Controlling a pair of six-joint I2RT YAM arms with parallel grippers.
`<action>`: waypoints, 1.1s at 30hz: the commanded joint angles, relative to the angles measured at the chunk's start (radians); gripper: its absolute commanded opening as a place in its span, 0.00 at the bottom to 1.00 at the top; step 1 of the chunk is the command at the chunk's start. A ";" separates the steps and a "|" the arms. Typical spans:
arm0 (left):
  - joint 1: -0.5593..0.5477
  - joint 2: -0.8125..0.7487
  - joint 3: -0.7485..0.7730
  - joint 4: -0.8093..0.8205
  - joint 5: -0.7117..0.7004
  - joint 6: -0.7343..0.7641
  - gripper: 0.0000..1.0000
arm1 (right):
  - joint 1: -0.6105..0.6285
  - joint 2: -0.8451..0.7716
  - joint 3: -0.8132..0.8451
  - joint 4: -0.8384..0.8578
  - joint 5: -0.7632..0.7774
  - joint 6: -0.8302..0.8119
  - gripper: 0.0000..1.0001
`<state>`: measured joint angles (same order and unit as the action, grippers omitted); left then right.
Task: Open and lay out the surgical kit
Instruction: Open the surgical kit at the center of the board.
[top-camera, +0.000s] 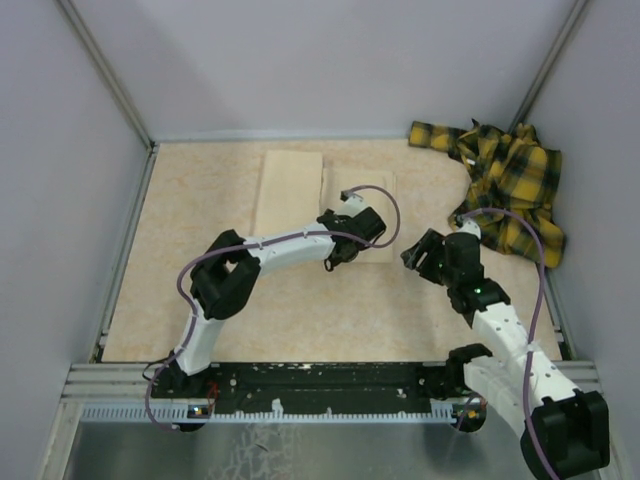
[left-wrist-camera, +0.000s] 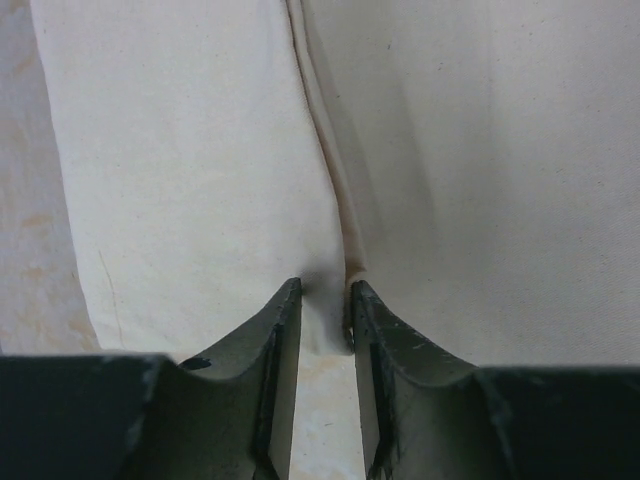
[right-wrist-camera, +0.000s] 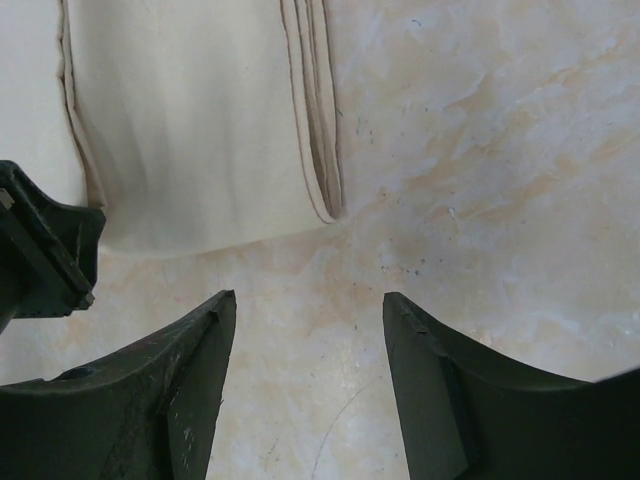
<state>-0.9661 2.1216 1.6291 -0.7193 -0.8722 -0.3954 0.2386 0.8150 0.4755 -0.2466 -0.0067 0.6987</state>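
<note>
From above, the cloth wrap (top-camera: 300, 190) lies at the middle back of the table (top-camera: 200, 260), with one flap spread flat to the left. No tray or tools show, so unwrapping looks to be the step in hand. The plaid cloth (top-camera: 505, 185) sits apart at the back right. The left gripper (top-camera: 338, 250) is at the wrap's near edge, and the right gripper (top-camera: 418, 255) hovers just beside it.

In the left wrist view, the jaws are nearly together astride a fold seam (left-wrist-camera: 340, 200). I cannot tell whether they truly pinch it.

In the right wrist view, the jaws are released over bare table near the wrap's layered corner. Next, I judge, a firm pinch on one layer, then a lift and peel outward.
</note>
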 joint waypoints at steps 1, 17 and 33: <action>0.006 -0.019 0.031 0.000 -0.011 0.012 0.25 | -0.013 -0.021 -0.002 0.048 -0.027 -0.018 0.61; 0.350 -0.422 -0.251 0.273 0.286 0.033 0.00 | -0.016 -0.013 -0.002 0.049 -0.052 -0.018 0.60; 0.767 -0.612 -0.628 0.456 0.397 0.012 0.00 | -0.016 0.019 -0.007 0.034 -0.081 -0.045 0.59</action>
<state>-0.2611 1.5513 1.0386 -0.3134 -0.5014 -0.3691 0.2325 0.8337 0.4686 -0.2283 -0.0746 0.6865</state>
